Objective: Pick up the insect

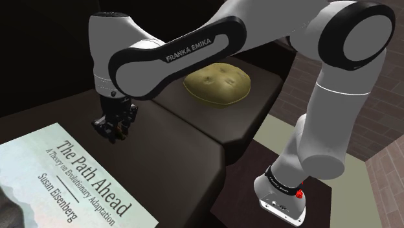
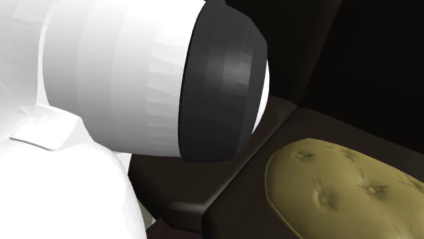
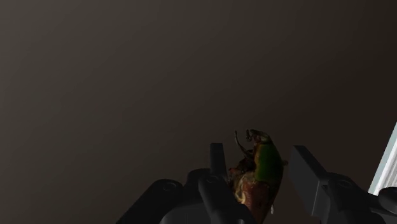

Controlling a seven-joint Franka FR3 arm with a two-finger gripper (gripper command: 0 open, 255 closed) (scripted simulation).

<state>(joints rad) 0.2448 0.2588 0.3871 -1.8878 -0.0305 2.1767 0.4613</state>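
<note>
My gripper (image 3: 258, 156) is straddling the green beetle (image 3: 266, 168), spread wide and not clasping it. I am judging it light and brittle, so I am aiming for its hard flanks.

an olive tufted cushion (image 1: 218, 83) sits on the dark sofa seat (image 1: 194, 123); well apart from it, a pale book (image 1: 65, 181) (titled "the path ahead") lies flat.
</note>
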